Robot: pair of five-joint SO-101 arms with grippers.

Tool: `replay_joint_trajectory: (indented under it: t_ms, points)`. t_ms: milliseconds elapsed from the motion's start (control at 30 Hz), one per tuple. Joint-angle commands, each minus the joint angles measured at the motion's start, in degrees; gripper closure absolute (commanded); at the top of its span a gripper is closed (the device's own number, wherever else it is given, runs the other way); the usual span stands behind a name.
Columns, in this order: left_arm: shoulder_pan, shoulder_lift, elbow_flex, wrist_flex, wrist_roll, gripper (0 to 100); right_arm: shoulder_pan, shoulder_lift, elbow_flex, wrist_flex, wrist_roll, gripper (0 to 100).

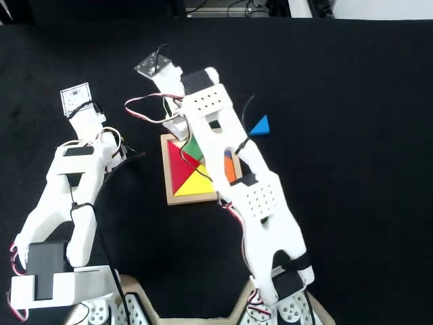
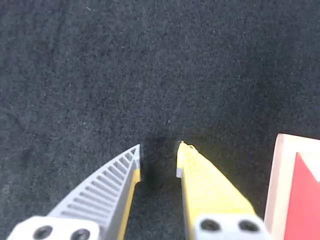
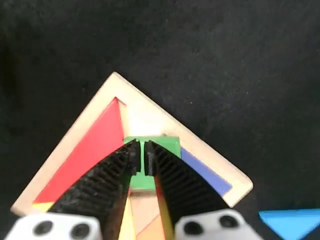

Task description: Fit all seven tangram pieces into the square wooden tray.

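Observation:
The square wooden tray (image 1: 170,196) lies mid-table and holds a red triangle (image 1: 177,169), a yellow one (image 1: 195,183), a green piece (image 1: 194,149) and an orange piece (image 1: 231,169). My right gripper (image 1: 179,128) hangs over the tray's far corner. Its black fingers are shut, tips (image 3: 140,150) on the flat green piece (image 3: 162,145), beside the red triangle (image 3: 85,155) and a dark blue piece (image 3: 205,170). A light blue triangle (image 1: 260,126) lies loose on the cloth to the tray's right. My left gripper (image 2: 159,152) stands open over bare cloth, left of the tray rim (image 2: 274,180).
Black cloth covers the whole table. The right arm's white links (image 1: 260,203) cross above the tray's right half and hide part of it. Cables (image 1: 145,112) trail near the tray's far side. The arm bases stand at the near edge.

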Motion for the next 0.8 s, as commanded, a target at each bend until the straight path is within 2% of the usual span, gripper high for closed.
replay_joint_trajectory:
  t_ms: [0,167,367,533,633,767]
  points:
    - [0.66,-0.26,-0.40,-0.97,-0.62,87,2.64,2.24,-2.86,-2.37,-0.26,98.7]
    - [0.66,-0.26,-0.40,-0.97,-0.62,87,3.43,3.74,-3.21,1.23,0.35,98.7]
    - [0.66,-0.26,-0.40,-0.97,-0.62,87,1.85,3.65,-10.07,8.44,2.37,98.7]
    - [0.66,-0.26,-0.40,-0.97,-0.62,87,1.49,3.12,-11.30,9.49,1.93,98.8]
    - [0.66,-0.26,-0.40,-0.97,-0.62,87,5.36,0.57,-16.04,11.34,1.76,98.8]
    - [0.66,-0.26,-0.40,-0.97,-0.62,87,16.35,-1.63,-21.05,10.90,-3.43,98.7]
